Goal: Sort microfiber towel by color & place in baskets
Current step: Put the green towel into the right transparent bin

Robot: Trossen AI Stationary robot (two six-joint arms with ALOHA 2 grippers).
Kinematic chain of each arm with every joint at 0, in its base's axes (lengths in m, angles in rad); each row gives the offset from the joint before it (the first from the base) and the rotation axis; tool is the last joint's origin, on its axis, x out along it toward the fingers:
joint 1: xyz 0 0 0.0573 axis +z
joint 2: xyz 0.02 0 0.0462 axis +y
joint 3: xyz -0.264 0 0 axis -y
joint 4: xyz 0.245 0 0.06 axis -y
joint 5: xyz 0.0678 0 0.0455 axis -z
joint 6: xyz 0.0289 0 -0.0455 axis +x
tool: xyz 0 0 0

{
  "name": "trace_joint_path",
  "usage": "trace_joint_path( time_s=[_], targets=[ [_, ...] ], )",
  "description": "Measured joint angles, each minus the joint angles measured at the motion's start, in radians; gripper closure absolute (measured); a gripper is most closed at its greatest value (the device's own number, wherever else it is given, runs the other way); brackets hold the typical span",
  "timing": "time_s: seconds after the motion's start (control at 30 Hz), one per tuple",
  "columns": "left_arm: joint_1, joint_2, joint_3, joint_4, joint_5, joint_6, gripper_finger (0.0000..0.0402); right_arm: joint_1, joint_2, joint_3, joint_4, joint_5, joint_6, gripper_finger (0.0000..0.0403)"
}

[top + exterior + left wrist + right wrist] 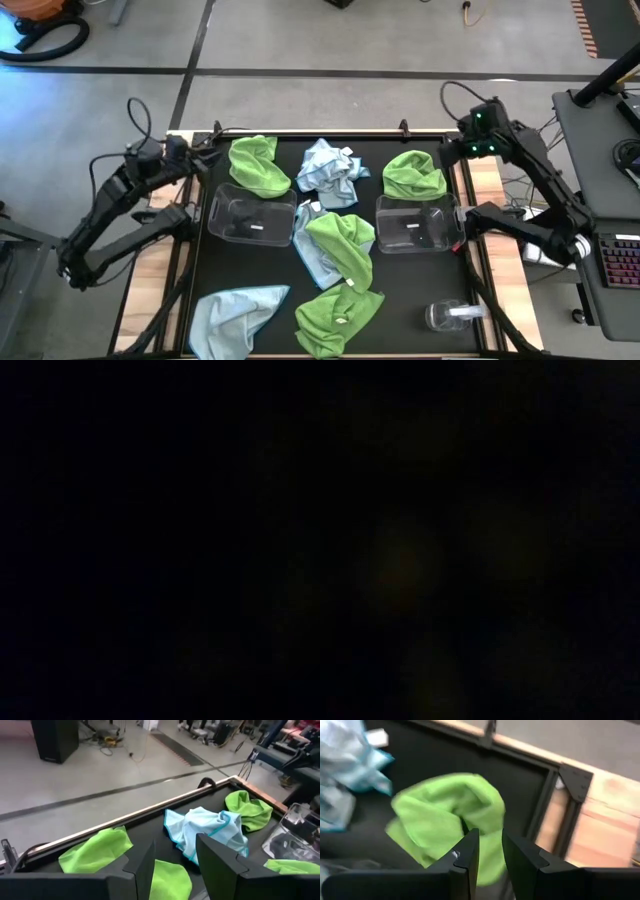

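Fingers of both the left gripper and right gripper stand parted and empty above green towels at the far edge, seemingly poised to pick, while both baskets wait empty.

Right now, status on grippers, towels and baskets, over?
Left gripper open, empty, at far-left edge. Right gripper open, empty, over a green towel. Both baskets empty; towels scattered around them. Nothing blocking.
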Motion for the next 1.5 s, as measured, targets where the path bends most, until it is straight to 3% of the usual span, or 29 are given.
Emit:
trace_joint_path(
  time_s=[0.47, 0.73, 1.07, 1.5],
  targets=[
    [0.000, 0.153, 0.033, 0.025, -0.003, 0.000, 0.0274, 0.003, 0.160, -0.030, -0.074, 0.003, -0.077, 0.0323],
    [0.000, 0.216, 0.038, 0.079, -0.003, 0.019, 0.0274, 0.021, 0.164, -0.065, -0.061, 0.009, -0.059, 0.0323],
    [0.000, 0.282, 0.038, 0.111, 0.009, 0.057, 0.0274, 0.174, 0.192, -0.174, 0.030, 0.002, 0.022, 0.0323],
    [0.000, 0.305, 0.038, 0.141, 0.053, 0.109, 0.0274, 0.300, 0.357, -0.203, 0.094, 0.003, 0.038, 0.0323]
  ],
)
